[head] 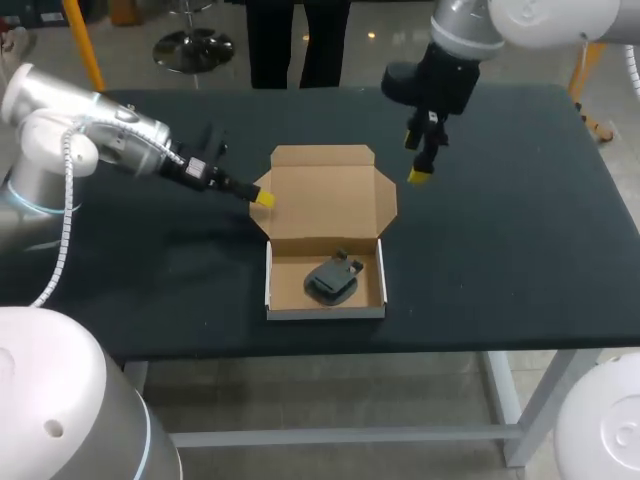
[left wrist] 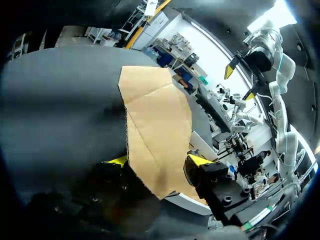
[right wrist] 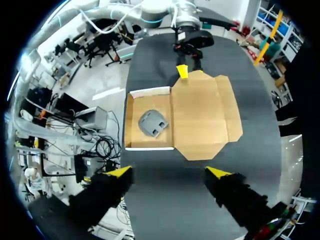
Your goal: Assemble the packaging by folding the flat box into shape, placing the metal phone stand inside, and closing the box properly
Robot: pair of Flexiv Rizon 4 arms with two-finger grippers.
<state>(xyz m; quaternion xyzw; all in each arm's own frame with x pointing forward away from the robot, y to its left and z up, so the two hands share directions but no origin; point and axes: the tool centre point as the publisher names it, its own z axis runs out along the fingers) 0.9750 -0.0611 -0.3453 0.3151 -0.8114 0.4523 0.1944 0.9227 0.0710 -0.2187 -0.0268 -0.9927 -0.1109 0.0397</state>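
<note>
The brown cardboard box (head: pixel 270 285) stands mid-table with its tray folded up and its lid (head: pixel 325 200) lying open and flat behind it. Inside the tray rests the dark metal phone stand (head: pixel 333 280). My left gripper (head: pixel 262 198) is at the lid's left side flap. In the left wrist view its fingers (left wrist: pixel 197 160) stand apart with the flap's edge (left wrist: pixel 150 165) between them, so the left gripper (left wrist: pixel 157 161) is open. My right gripper (head: pixel 415 160) hangs open above the lid's right flap, holding nothing. Seen from the right wrist, the right gripper (right wrist: pixel 169 172) looks down on the stand (right wrist: pixel 152 122) and lid (right wrist: pixel 205 115).
The dark table top (head: pixel 520 250) stretches bare to the right and left of the box. Its front edge (head: pixel 400 350) runs just below the tray.
</note>
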